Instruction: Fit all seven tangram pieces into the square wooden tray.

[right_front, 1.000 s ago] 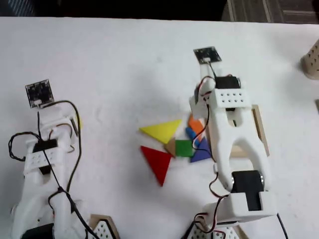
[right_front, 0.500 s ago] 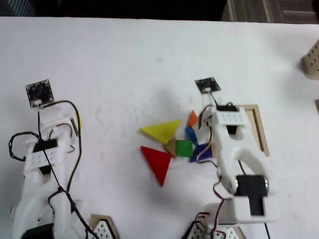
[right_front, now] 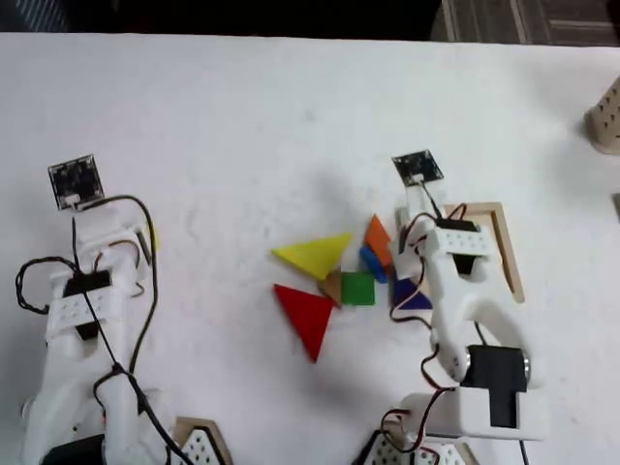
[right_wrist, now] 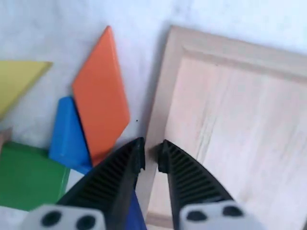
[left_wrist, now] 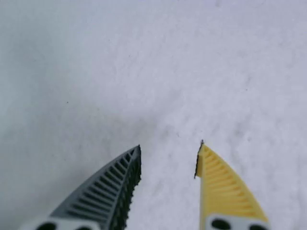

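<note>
— Right gripper (right_wrist: 151,153) hangs over the rim of the square wooden tray (right_wrist: 163,96), black fingers all but pressed together and nothing between them!
— And the pieces?
— Out on the white table (right_front: 213,126), at the tray's nine o'clock. Orange parallelogram (right_wrist: 100,96) lies just beside the rim, with the blue triangle (right_wrist: 69,132) touching it.
— Take the green square (right_front: 357,288) as the dial.
— Yellow triangle (right_front: 315,254) at ten o'clock, red triangle (right_front: 306,315) at eight, small tan triangle (right_front: 332,285) tucked in at nine. Purple triangle (right_front: 415,298) at three, partly under the right arm.
— Over on the other side?
— The left gripper (left_wrist: 168,158) sits far out at nine o'clock, well apart from the pile, its black and yellow fingers spread over bare table.
</note>
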`<move>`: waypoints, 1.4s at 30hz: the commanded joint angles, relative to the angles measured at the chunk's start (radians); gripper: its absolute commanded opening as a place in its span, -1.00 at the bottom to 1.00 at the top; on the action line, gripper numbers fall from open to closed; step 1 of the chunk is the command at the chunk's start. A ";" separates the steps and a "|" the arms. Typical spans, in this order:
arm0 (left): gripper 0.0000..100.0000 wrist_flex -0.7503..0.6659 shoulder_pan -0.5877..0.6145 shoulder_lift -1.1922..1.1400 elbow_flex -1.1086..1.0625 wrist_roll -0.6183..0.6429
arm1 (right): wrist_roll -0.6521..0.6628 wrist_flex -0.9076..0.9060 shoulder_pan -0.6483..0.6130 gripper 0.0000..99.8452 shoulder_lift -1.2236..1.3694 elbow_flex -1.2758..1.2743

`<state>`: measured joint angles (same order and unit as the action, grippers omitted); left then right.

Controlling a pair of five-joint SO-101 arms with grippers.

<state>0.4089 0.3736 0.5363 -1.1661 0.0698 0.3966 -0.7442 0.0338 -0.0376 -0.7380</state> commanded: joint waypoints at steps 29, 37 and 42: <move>-0.57 -0.029 0.007 0.042 0.009 0.005 | -0.064 -0.479 -0.022 -0.80 -0.232 0.319; -0.57 -0.029 0.007 0.042 0.009 0.005 | 0.173 -0.438 0.130 -0.61 -0.453 0.054; -0.57 -0.029 0.007 0.042 0.009 0.005 | 0.213 -0.216 0.240 -0.61 -0.642 -0.239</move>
<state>0.4089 0.3736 0.5363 -1.1661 0.0698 0.5930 -1.0694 0.2179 -0.5685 -0.8592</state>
